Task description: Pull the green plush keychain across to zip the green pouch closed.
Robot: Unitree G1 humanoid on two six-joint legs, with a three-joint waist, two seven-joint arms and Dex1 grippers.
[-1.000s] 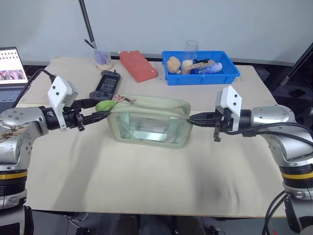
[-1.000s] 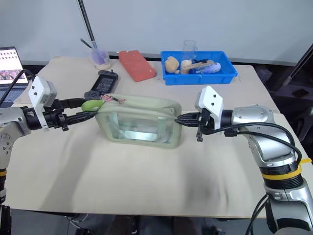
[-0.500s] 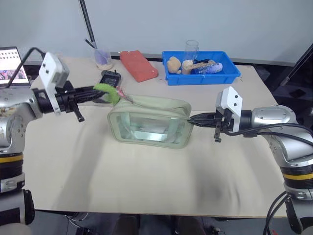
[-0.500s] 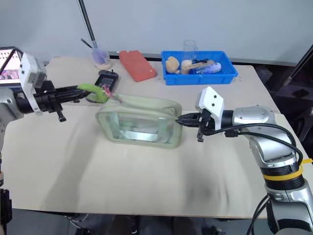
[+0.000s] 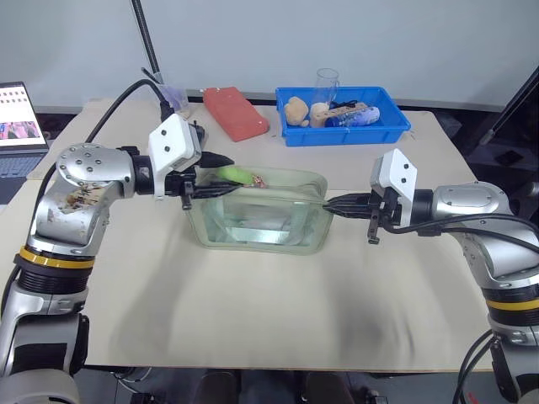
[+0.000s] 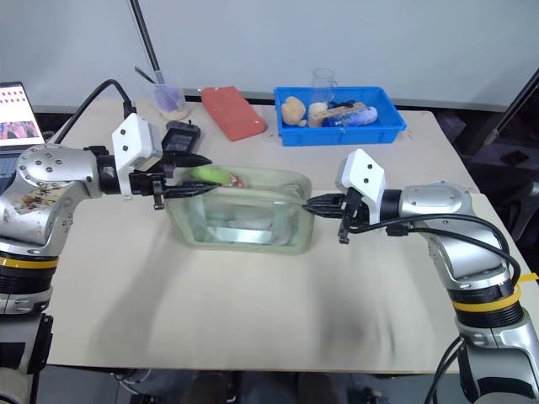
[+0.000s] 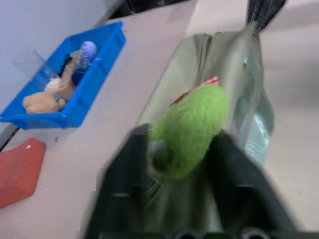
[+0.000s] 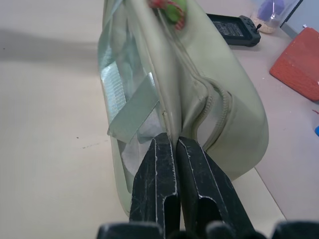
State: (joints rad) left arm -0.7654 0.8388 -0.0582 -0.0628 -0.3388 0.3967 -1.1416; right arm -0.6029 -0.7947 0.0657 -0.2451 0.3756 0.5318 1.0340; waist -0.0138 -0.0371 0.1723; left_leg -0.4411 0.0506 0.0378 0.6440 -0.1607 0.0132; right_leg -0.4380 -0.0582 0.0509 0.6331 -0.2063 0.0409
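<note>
Sage-green fabric and clear plastic make up the green pouch point(image 5: 257, 210), the biggest thing between the two arms. It stands upright on the cloth-covered table point(image 5: 253, 311) with its long axis running from one gripper to the other, and the zipper follows that axis along its top.

The right gripper point(image 5: 330, 204) is pinched shut on the pouch's end seam, a fold of fabric caught between its black fingers point(image 8: 164, 174). It anchors that end, pointing along the pouch toward the other arm.

The left gripper point(image 5: 212, 175) meets the opposite end from above and to the side, its jaws parted on either side of the green plush keychain point(image 7: 192, 127). In the left wrist view the plush sits between the two fingers, but blur hides whether they press it, so I cannot tell if it is truly gripped. The keychain lies on the pouch top just ahead of this gripper's tips, its pinkish-red link point(image 6: 237, 179) on the far side, toward the right gripper.

The left arm is plainly the nearer one. The pull would seem to have run straight along the pouch's top, away from the anchored end and toward the left gripper, little of the track remaining.
</note>
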